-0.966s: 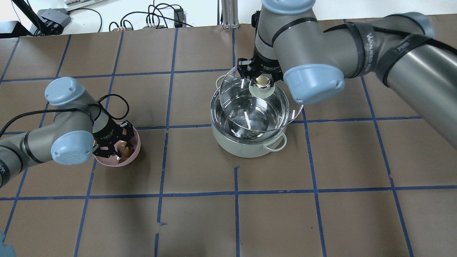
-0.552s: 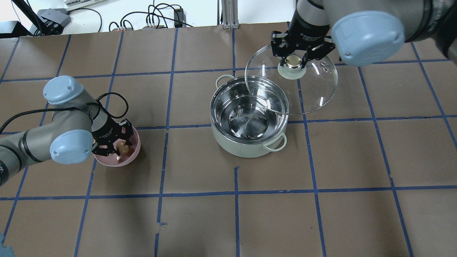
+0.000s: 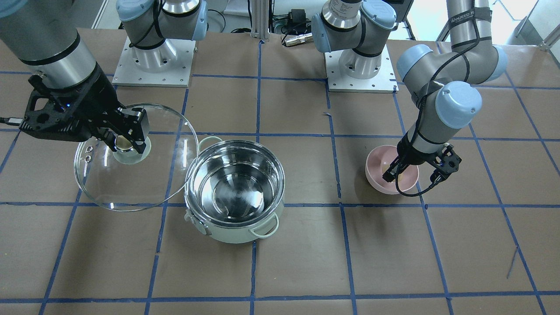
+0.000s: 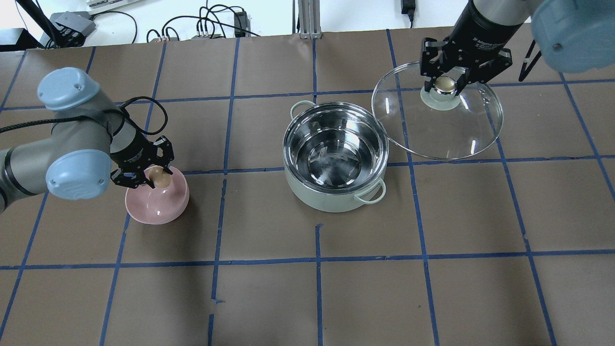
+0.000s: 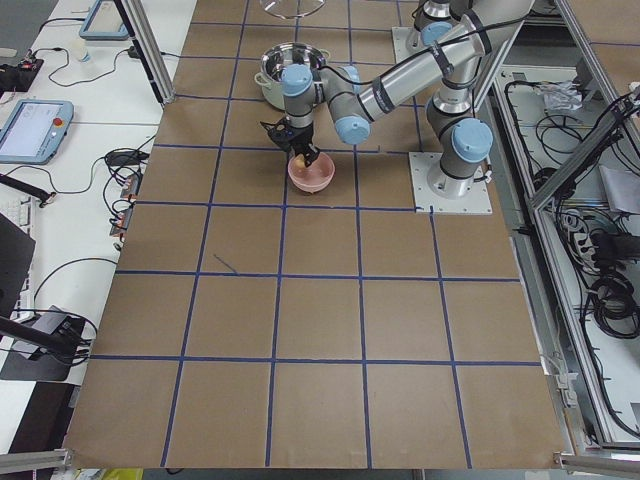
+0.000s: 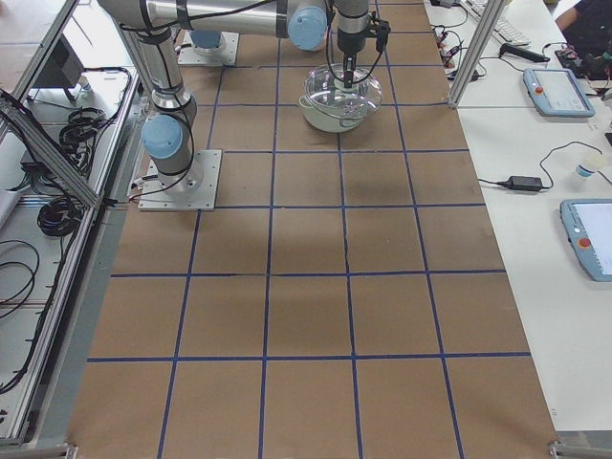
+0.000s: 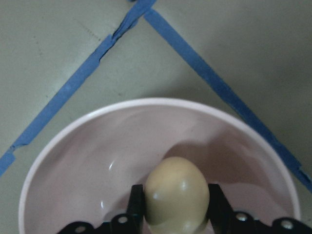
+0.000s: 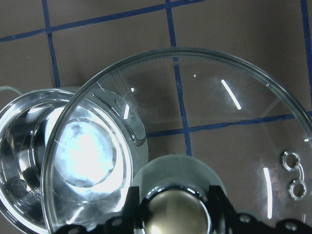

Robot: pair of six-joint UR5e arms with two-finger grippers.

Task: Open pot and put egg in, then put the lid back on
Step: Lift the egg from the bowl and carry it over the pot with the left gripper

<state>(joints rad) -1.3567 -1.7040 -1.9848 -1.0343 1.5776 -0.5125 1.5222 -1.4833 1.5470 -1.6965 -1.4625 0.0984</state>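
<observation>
The left fingers were clamped on the egg, one on each side. They held it over the far edge of the pink bowl, which otherwise looked empty. The pot stood open in the middle of the desk, well to the right of the bowl, its steel inside bare. The right fingers were clamped on the knob of the lid. The lid hung tilted to the far right of the pot, its edge just overlapping the pot's rim in the overhead view.

The step in hand looked to be carrying the egg to the pot. To do it well, the egg should first rise clear of the bowl's rim and then travel right in a steady grip. It should go low into the pot before release, since a drop on steel could crack it. The lid would best wait clear of the left arm's path.
</observation>
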